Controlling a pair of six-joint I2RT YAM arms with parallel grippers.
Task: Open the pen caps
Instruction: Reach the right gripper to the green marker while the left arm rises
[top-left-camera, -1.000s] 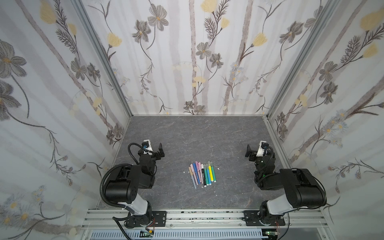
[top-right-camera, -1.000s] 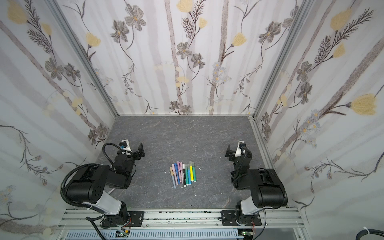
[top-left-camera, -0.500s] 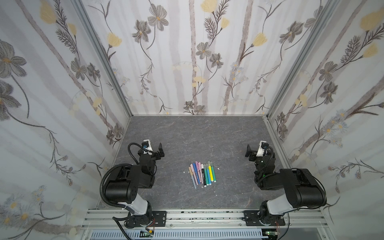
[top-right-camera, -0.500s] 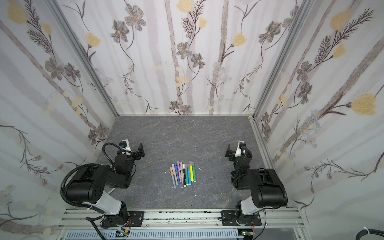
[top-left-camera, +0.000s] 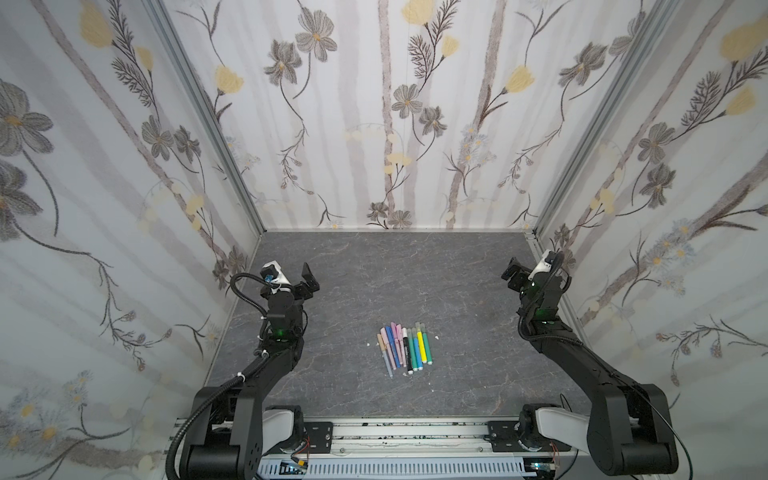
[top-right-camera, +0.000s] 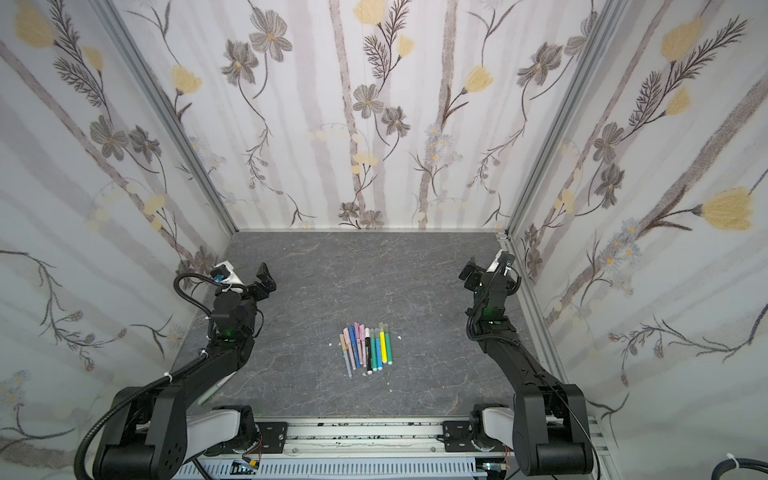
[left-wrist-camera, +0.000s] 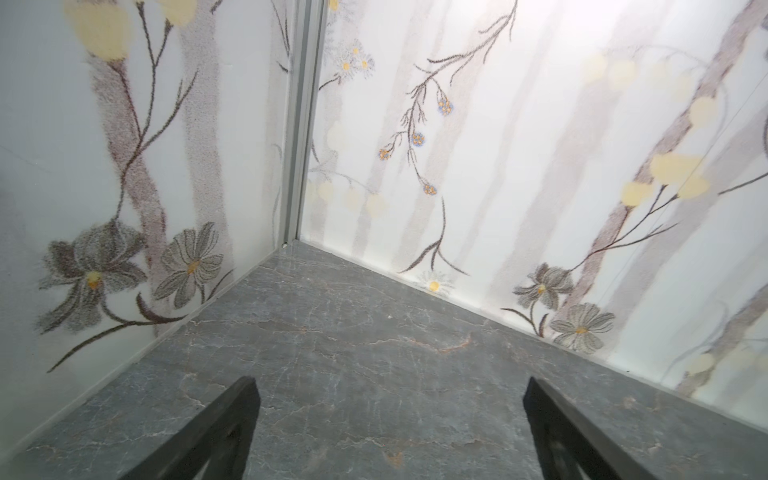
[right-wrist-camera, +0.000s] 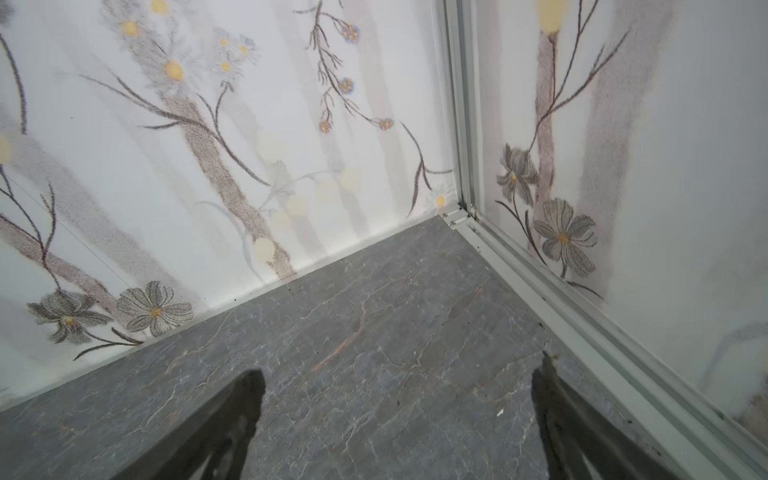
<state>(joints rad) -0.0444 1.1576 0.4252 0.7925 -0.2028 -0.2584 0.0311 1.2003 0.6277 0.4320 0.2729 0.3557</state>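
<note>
**Pen caps (top-left-camera: 394, 330) all on, both arms parked**

They top a row of markers (top-left-camera: 405, 353) lying centre-front on the table (top-left-camera: 415, 270) (within either arm's reach, I'd judge). Left gripper (top-left-camera: 310, 279) and right gripper (top-left-camera: 510, 274) hover at the sides, fingers spread, holding nothing.

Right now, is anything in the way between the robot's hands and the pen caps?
No. Only bare table lies between the open left hand, the open right hand and the pen caps, which sit on their pens.
</note>
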